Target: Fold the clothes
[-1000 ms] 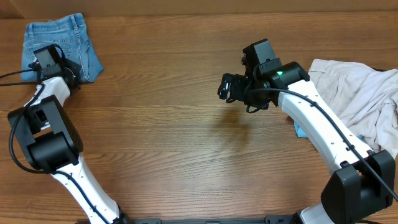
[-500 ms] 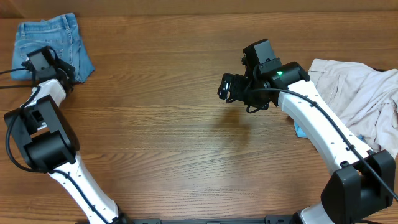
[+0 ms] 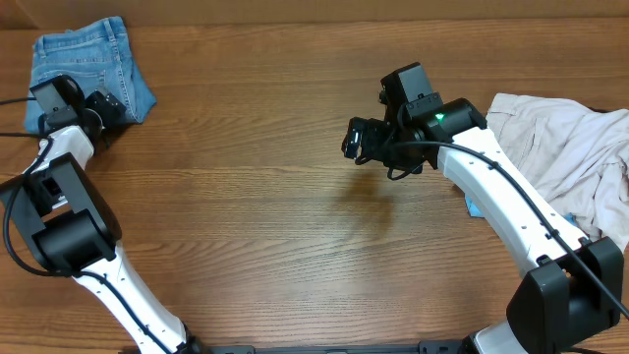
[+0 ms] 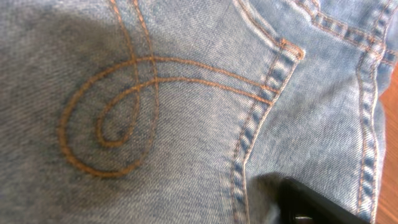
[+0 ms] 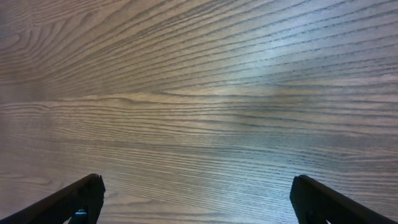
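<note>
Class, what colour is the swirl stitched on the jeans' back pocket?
Tan-orange stitching on light blue jeans; left wrist view.

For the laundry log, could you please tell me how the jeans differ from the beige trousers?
The jeans are light blue denim with tan stitching; the beige trousers are plain cream. The jeans lie compact at the far left; the beige trousers sprawl rumpled at the right edge. Both rest on the wooden table.
</note>
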